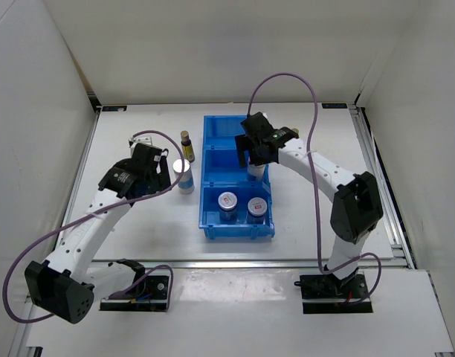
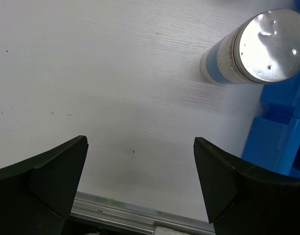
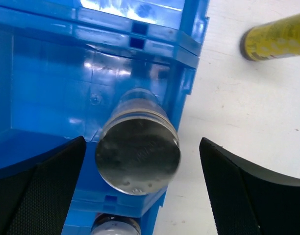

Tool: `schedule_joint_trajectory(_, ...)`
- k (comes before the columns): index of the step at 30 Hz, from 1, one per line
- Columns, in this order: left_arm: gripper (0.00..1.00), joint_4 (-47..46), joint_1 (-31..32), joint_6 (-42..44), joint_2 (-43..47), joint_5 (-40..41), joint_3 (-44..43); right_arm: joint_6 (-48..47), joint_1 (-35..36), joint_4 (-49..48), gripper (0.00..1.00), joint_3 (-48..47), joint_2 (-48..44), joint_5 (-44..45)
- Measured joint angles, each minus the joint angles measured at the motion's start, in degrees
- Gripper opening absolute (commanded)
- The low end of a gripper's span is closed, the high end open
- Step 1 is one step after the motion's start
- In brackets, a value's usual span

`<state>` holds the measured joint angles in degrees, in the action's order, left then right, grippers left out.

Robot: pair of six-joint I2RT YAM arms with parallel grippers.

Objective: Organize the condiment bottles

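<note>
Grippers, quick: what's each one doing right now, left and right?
Left gripper: open, empty, over bare table.
Right gripper: open, jaws either side of the silver-topped cylinder in the blue bin, not touching it.

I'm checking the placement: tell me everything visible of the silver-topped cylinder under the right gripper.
The silver-topped cylinder stands upright in the middle compartment of the blue bin, close to its right wall. Its flat metal-looking top is dull and smudged; a pale body shows below. The right gripper hangs open over it, fingers clear on both sides; only the bin floor seems to touch it.
</note>
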<state>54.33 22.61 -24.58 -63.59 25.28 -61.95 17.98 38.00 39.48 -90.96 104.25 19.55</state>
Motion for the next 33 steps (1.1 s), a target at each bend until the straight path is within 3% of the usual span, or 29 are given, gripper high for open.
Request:
schedule_joint_trajectory(6, 1.0, -0.44, -0.02, 0.61, -1.6, -2.43, 0.0, 2.03, 0.5, -0.98, 1.0, 5.75, -9.05, 6.08)
schedule_joint_trajectory(12, 1.0, -2.84, -0.07, 0.13, -1.88, -10.21, -0.68, 7.98, 1.31, -3.85, 1.0, 19.39, -30.99, 9.66)
schedule_joint_trajectory(15, 1.0, -5.09, -0.07, -0.31, -4.09, -12.98, -3.06, 12.5, 1.99, -5.07, 1.0, 26.88, -37.77, 8.98)
schedule_joint_trajectory(20, 1.0, -8.72, -0.07, -0.26, -12.0, -15.98, -8.74, 16.92, 4.74, -5.03, 1.0, 33.7, -36.46, 8.44)
schedule_joint_trajectory(29, 1.0, -11.65, -0.35, 0.68, -24.83, -18.34, -13.29, 18.49, 10.56, -5.27, 1.0, 34.05, -34.14, 12.09)
schedule_joint_trajectory(32, 0.93, -11.96, -0.55, 0.79, -28.02, -18.51, -13.6, 18.56, 12.5, -5.4, 1.0, 34.05, -34.45, 13.68)
schedule_joint_trajectory(33, 0.84, -12.0, -0.57, 0.79, -28.79, -18.53, -13.62, 18.6, 12.76, -5.42, 1.0, 34.05, -34.69, 14.1)
